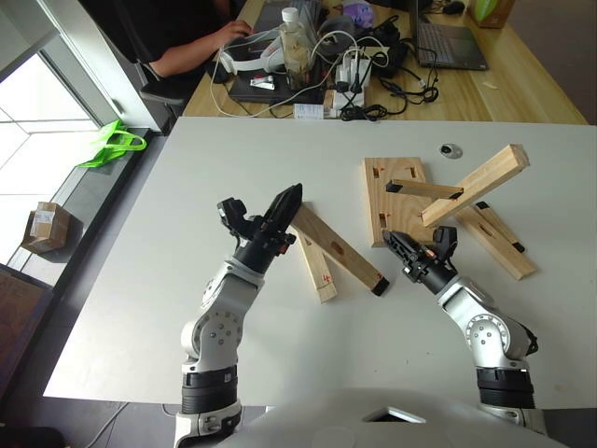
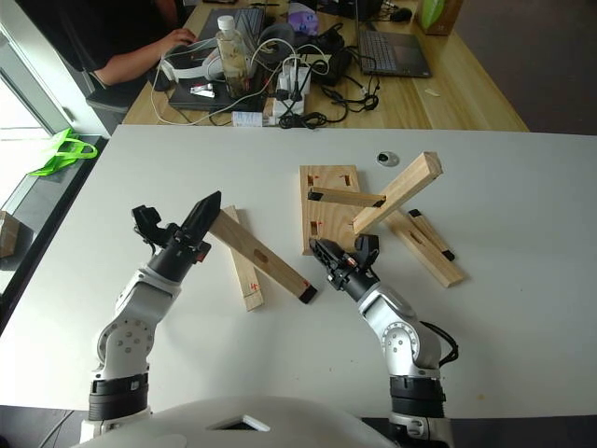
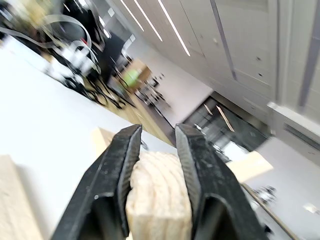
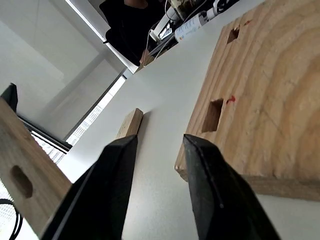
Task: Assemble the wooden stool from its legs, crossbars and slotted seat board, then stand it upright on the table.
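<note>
Since every piece is pale, square-cut solid wood, we expect the parts to be stiff, fairly light and not fragile, with a dry grain that gives the black jaws good purchase. Our left jaws are clamped on the end of one leg point(image 1: 336, 247), held slanting left of the seat board point(image 1: 392, 201). Its black-capped far end appears to rest on the desk point(image 1: 187, 187), across a second leg point(image 1: 315, 266). Our right jaws stand open and empty just at the board's near edge. The board lies flat and shows rectangular slots. A tilted third leg point(image 1: 480, 177) stands up from its right side, with a thin crossbar jutting from the leg above the board, and a fourth leg point(image 1: 499, 243) lies flat just right of it. We judge a hold nearer mid-length steadier, since a long bar gripped at its tip will swing.
</note>
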